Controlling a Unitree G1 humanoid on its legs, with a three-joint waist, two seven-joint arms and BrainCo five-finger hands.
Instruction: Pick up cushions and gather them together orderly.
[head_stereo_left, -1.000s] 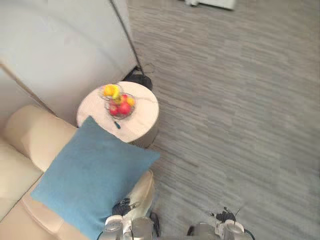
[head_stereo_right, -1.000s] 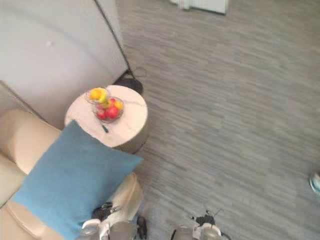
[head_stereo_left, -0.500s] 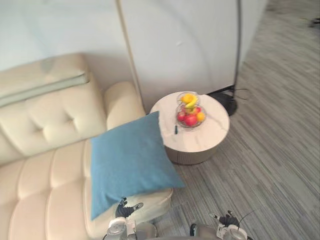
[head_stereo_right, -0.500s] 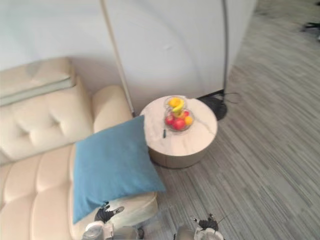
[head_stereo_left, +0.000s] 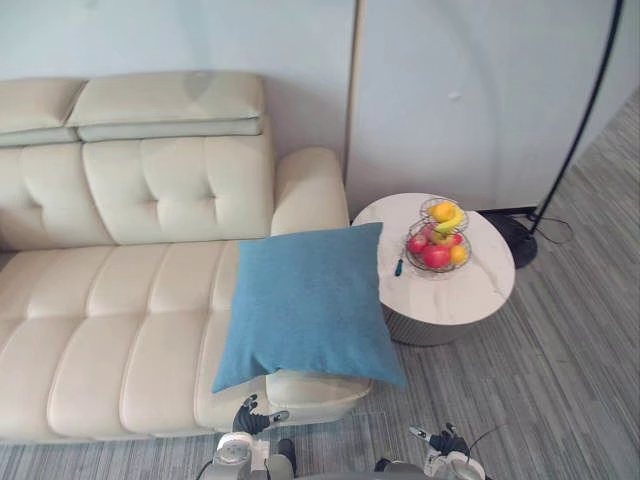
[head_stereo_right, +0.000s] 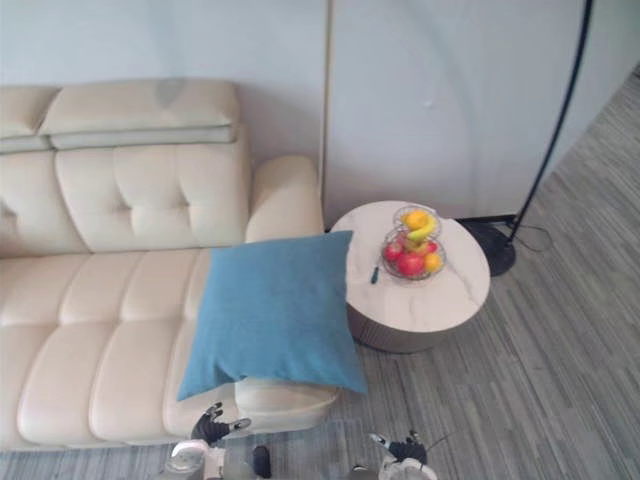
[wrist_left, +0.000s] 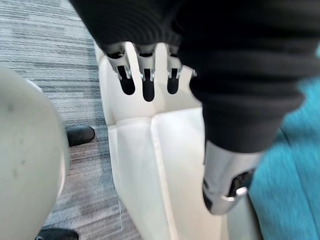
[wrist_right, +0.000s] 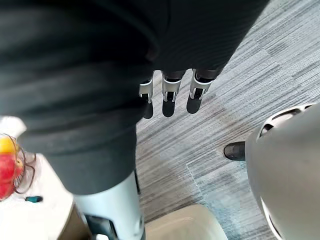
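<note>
A single blue cushion (head_stereo_left: 308, 300) lies on the right end of the cream sofa (head_stereo_left: 120, 300), overhanging the seat's front corner beside the armrest. It also appears as a teal edge of the cushion (wrist_left: 295, 165) in the left wrist view. My left hand (head_stereo_left: 248, 417) hangs low in front of the sofa's front right corner, below the cushion and apart from it. Its fingers (wrist_left: 144, 75) are straight and hold nothing. My right hand (head_stereo_left: 440, 440) hangs over the floor to the right, fingers (wrist_right: 170, 92) relaxed and empty.
A round pale side table (head_stereo_left: 440, 295) stands right of the sofa, touching the cushion's corner, with a wire basket of fruit (head_stereo_left: 437, 236) and a small dark pen-like item (head_stereo_left: 399, 267). A floor lamp's base (head_stereo_left: 520, 240) sits behind it. Grey plank floor (head_stereo_left: 560, 380) lies to the right.
The whole picture has swung, so the camera moved: the sofa now fills the left and the table sits at the right. Cushion keeps its place; both hands have moved a little.
</note>
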